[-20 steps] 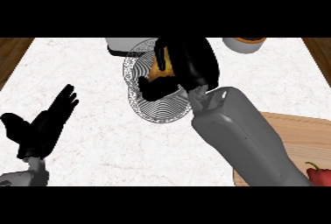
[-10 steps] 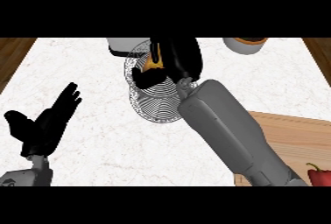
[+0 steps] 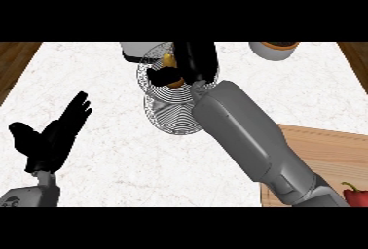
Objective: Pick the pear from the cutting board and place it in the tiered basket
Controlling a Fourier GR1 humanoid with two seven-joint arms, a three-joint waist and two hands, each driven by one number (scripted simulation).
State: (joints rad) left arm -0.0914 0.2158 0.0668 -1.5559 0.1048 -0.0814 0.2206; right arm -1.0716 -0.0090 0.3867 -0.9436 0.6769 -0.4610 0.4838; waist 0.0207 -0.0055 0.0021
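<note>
The big white bench [image 3: 93, 97] holds the tiered basket [image 3: 169, 116], a round wire thing near the far edge. A grey arm [image 3: 251, 141] comes up from below and to the right of the basket and lies across its right side. The cutting board [image 3: 330, 151] is well to the right of the basket and nearer the robot.

The right robot hand [image 3: 197, 61] is over the far part of the basket. It is curled round the pear [image 3: 169, 59], and only a small yellow bit of the pear shows. So the pear is off the board and above the basket. I think this is the putting-in step. Next, the hand needs to go down a little and let go, so the pear sits inside the wires.

The left robot hand [image 3: 50, 141] rests far to the left of the basket, with straight fingers and nothing in it.

A bowl [image 3: 274, 48] sits to the right of the basket, at the far edge. A white thing [image 3: 140, 48] is just beside the basket's far left rim and could get bumped. A red pepper [image 3: 356, 194] lies on the board, far from the basket.
</note>
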